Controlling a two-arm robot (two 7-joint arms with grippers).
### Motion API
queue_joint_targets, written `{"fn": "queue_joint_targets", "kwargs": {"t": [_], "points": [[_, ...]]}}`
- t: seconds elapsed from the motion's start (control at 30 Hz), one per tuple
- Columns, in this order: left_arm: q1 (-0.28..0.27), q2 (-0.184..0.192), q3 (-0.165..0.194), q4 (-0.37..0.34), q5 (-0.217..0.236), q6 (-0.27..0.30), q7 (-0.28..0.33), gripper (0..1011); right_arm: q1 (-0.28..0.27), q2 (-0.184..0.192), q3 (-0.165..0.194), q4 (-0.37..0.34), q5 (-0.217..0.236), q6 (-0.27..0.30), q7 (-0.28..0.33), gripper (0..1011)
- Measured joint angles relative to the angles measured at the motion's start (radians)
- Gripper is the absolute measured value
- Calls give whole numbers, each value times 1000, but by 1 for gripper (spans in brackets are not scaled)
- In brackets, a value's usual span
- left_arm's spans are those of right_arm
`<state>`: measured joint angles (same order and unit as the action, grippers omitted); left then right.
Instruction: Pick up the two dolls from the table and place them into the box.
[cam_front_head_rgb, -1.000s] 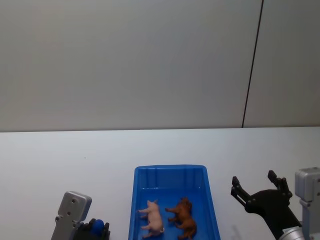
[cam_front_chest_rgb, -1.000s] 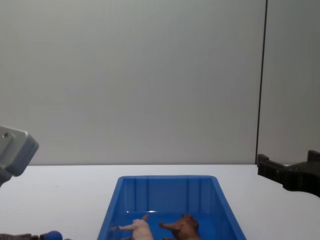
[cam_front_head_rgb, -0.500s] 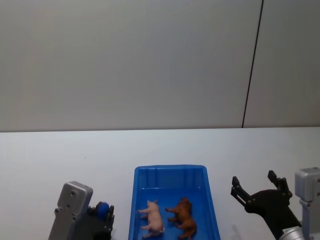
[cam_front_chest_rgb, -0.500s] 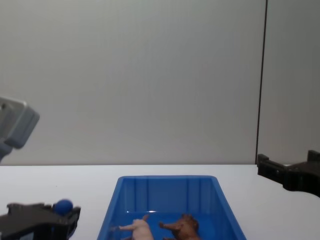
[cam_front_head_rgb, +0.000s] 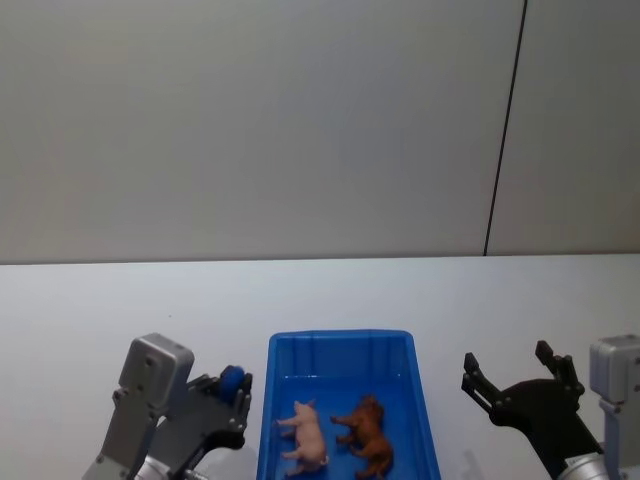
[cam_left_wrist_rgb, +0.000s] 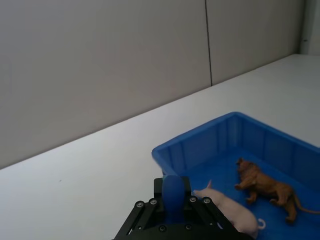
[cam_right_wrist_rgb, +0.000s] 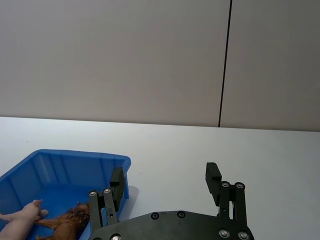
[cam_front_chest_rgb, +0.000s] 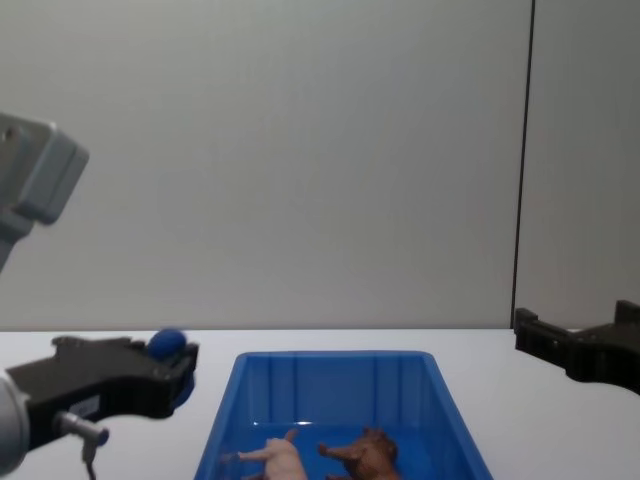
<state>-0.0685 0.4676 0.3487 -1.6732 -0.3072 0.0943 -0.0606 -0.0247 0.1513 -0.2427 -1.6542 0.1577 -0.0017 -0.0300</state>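
Pink pig doll and brown lion doll lying in blue box near table's front edge, left end effector pinching small blue ball, right end effector spread, empty.

Box and both arms run past the picture edges

The near end of the blue box is cut off by the lower edge of the head view, and in the chest view that edge also crops the pink doll and the brown doll. The left wrist view loses the brown doll's tail at its border and hides part of the pink doll behind the left gripper, whose fingers hold the small blue round object. In the chest view the right gripper is cropped by the right edge.
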Motion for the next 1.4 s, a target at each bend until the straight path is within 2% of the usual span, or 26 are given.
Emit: {"fn": "queue_joint_targets", "kwargs": {"t": [0.2,0.3,0.33,0.5,0.53,0.77,0.87,0.9,1.17,1.2,1.4], "points": [[-19,-6,-3,-3,-1,-26,-73,148,0,0,0,0,0,0,0,1001],[-34,-12,-3,-2,-4,-43,-129,133,0,0,0,0,0,0,0,1001],[-34,-12,-3,-2,-4,-43,-129,128,0,0,0,0,0,0,0,1001],[-62,-26,-2,9,-15,-61,-217,119,0,0,0,0,0,0,0,1001],[-62,-26,-2,9,-15,-61,-217,120,0,0,0,0,0,0,0,1001],[-100,-51,6,35,-27,-76,-323,277,0,0,0,0,0,0,0,1001],[-118,-64,11,49,-31,-78,-367,414,0,0,0,0,0,0,0,1001],[-128,-71,14,57,-32,-78,-386,429,0,0,0,0,0,0,0,1001],[-159,-94,22,81,-38,-80,-451,679,0,0,0,0,0,0,0,1001],[-163,-97,23,84,-38,-80,-460,736,0,0,0,0,0,0,0,1001],[-175,-106,26,93,-40,-81,-485,885,0,0,0,0,0,0,0,1001]]}}
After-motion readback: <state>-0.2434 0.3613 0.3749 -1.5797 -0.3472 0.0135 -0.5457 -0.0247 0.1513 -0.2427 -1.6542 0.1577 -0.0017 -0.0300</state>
